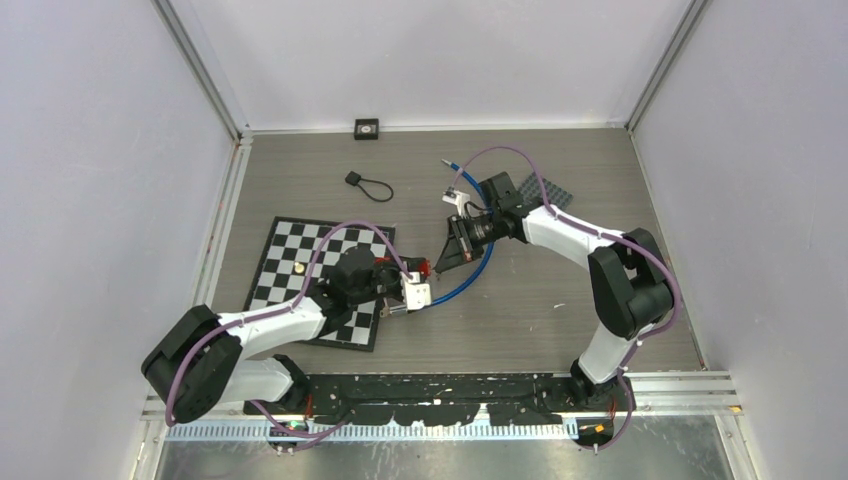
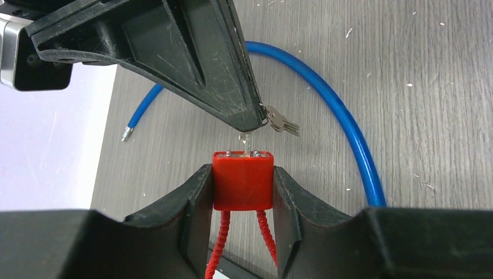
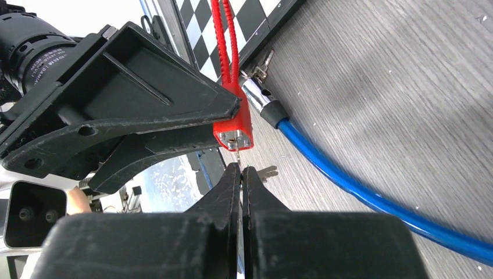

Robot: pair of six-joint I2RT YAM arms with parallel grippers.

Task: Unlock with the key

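A small red padlock (image 2: 243, 181) with a ridged red cable shackle (image 2: 221, 241) sits clamped between the fingers of my left gripper (image 2: 243, 174), keyhole end facing away from the wrist. My right gripper (image 3: 240, 168) is shut on a silver key (image 2: 246, 139) whose tip reaches into the metal face of the lock (image 3: 235, 125). A second key (image 2: 283, 123) dangles from the ring beside the right fingertips. In the top view both grippers meet mid-table, left gripper (image 1: 415, 285) and right gripper (image 1: 447, 255) nose to nose.
A blue cable (image 2: 343, 116) curves on the table under and behind the lock. A chessboard (image 1: 290, 270) lies under the left arm. A black looped lock (image 1: 355, 179), a small black box (image 1: 367, 128) and a grey plate (image 1: 550, 190) lie farther back.
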